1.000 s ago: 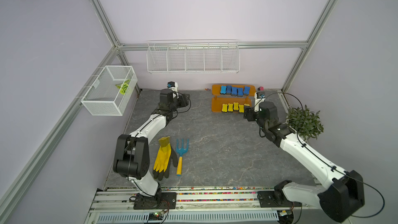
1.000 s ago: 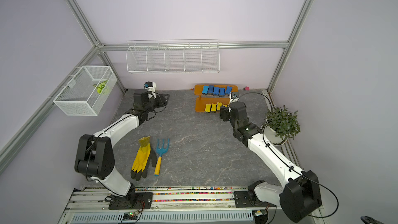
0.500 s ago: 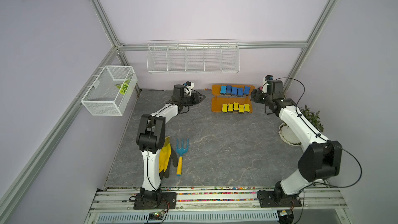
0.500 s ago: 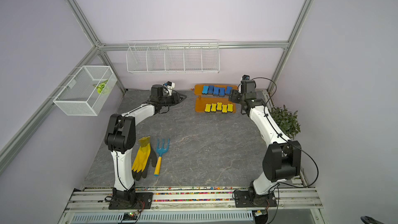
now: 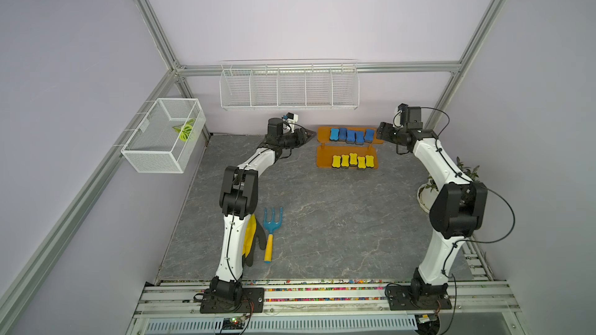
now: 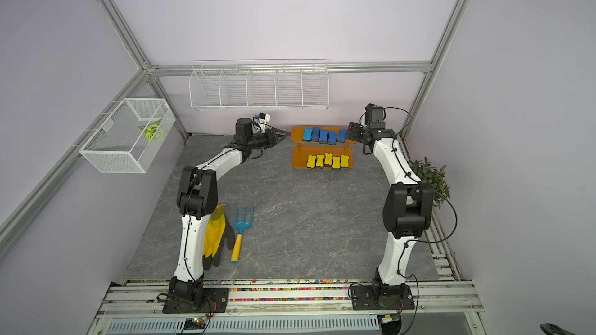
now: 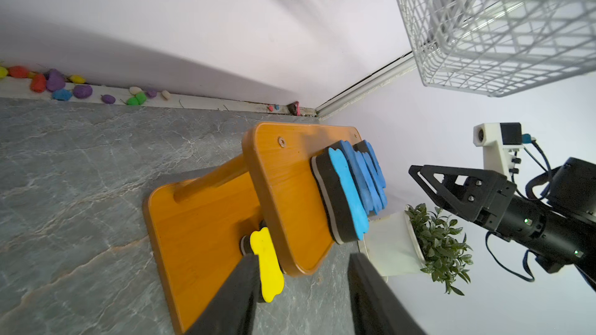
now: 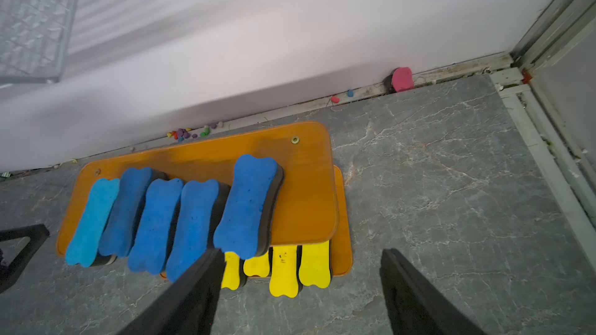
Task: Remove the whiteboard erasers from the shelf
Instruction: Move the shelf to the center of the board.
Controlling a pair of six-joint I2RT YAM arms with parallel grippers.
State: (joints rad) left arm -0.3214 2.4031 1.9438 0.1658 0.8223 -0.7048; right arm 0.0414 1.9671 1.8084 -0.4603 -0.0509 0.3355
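Starting at the near part of the grey table (image 5: 322,220), a yellow glove (image 5: 250,236) lay partly under the left arm. A blue hand fork (image 5: 271,225) lay just beside it, tines pointing toward the back wall. Farther back, a potted plant (image 6: 430,175) stood at the table's right edge, partly hidden by the right arm. Both arms reached toward the shelf (image 5: 324,161), which stood near the back wall between the 2 grippers. The left gripper (image 5: 309,135) hovered just beside the shelf's left end with its jaws parted and empty. The right gripper (image 5: 383,128) hovered at the right end of the upper tier, jaws spread wide and holding nothing; contact with the board could not be determined. All 10 whiteboard erasers (image 8: 248,204) sat on the shelf: 5 blue erasers (image 5: 351,135) in a row on the upper tier and 5 yellow erasers (image 5: 353,161) on the lower tier. A white mesh basket (image 5: 151,156) on the left wall held a green leaf (image 5: 185,130). Farthest back, a white wire rack (image 5: 289,87) hung on the back wall above the shelf.
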